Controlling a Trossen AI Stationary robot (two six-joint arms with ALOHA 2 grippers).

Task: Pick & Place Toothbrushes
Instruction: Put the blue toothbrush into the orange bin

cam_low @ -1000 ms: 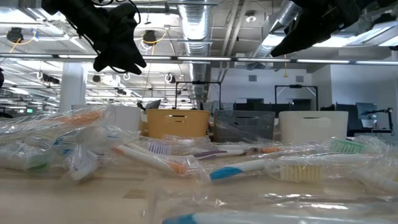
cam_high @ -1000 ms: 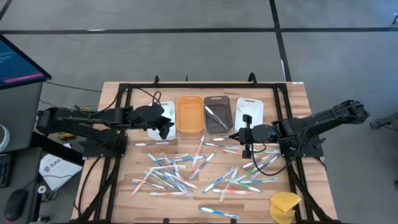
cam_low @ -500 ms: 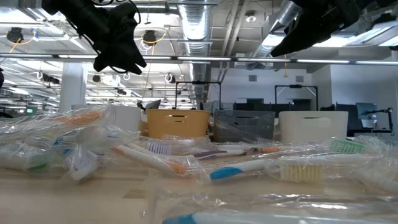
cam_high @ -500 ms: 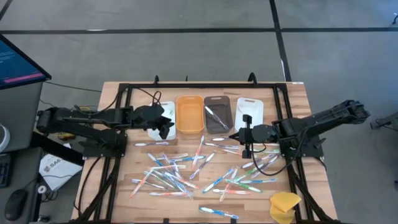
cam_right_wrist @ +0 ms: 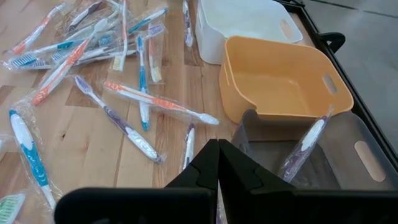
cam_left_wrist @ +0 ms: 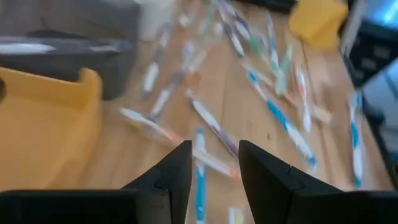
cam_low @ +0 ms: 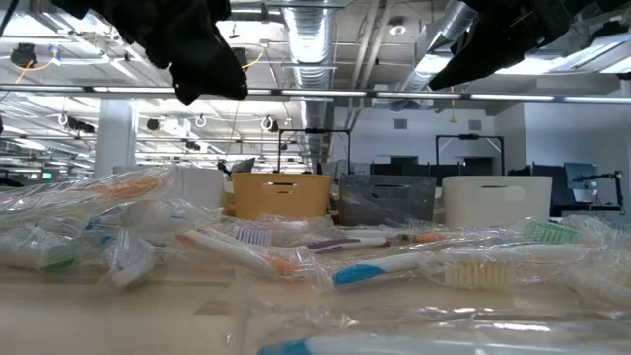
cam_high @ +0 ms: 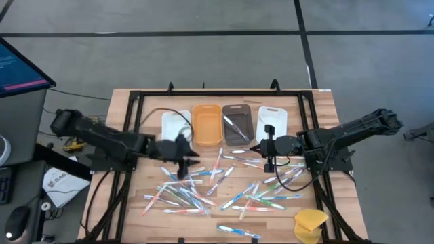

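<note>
Left gripper (cam_high: pixel 182 150) over left of toothbrushes (cam_high: pixel 217 183) scattered mid-table, fingers (cam_left_wrist: pixel 171 174) spread, empty. Right gripper (cam_high: pixel 266 149) pressed together, empty, near grey bin (cam_high: pixel 237 125) holding one wrapped toothbrush (cam_right_wrist: pixel 305 146).

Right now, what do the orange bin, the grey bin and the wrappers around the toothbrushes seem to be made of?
The orange bin looks like smooth matte moulded plastic, with a cut-out handle slot. The grey bin looks like opaque dark plastic; the toothbrush inside shows through its open top. The toothbrush wrappers look like thin clear film, crinkled and glinting.
</note>
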